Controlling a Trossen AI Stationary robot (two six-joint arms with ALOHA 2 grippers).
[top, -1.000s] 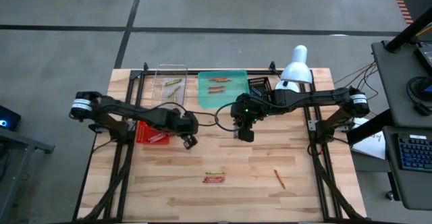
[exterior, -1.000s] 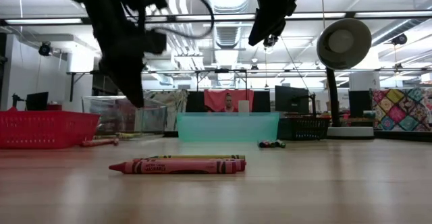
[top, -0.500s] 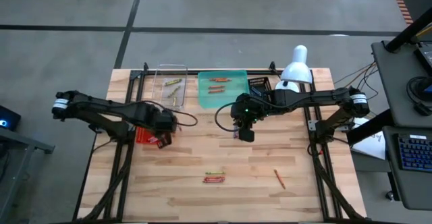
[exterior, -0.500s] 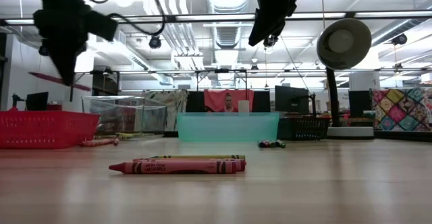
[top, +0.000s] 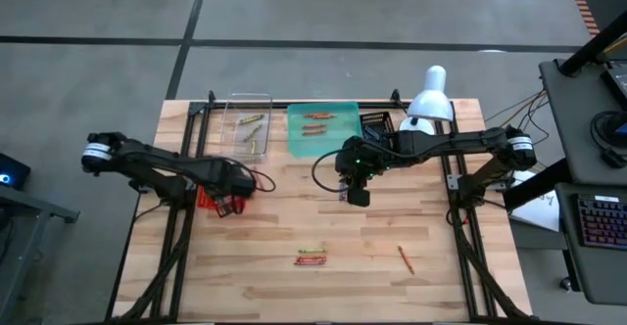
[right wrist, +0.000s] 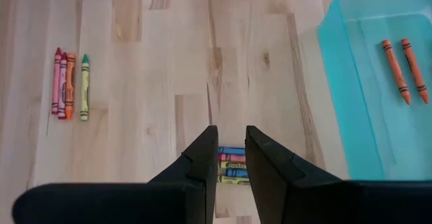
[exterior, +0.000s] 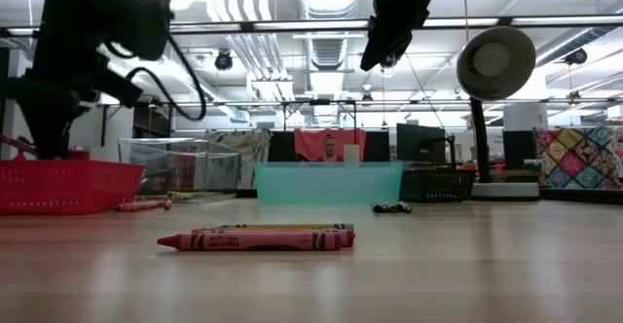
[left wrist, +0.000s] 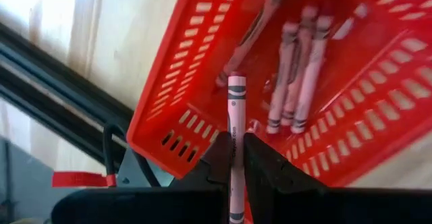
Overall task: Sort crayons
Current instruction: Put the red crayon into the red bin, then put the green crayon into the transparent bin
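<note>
Left claw (left wrist: pixel 236 158) pinches a red crayon (left wrist: pixel 236 150), lower end hidden, seemingly over red basket (left wrist: pixel 196 82).

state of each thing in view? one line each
left gripper: shut on a red crayon, over the red basket
right gripper: fingers apart, empty, above the table
red basket: holds red crayons
teal tray: holds orange crayons
lamp: upright

Right gripper (right wrist: pixel 231 158) with dark fingers parted over pale wooden table (right wrist: pixel 148 62), stacked blue, red and yellow crayons (right wrist: pixel 231 164) between fingertips, four crayons (right wrist: pixel 69 84) side by side at left, teal tray (right wrist: pixel 364 69) at upper right holding orange crayons (right wrist: pixel 403 70)
</note>
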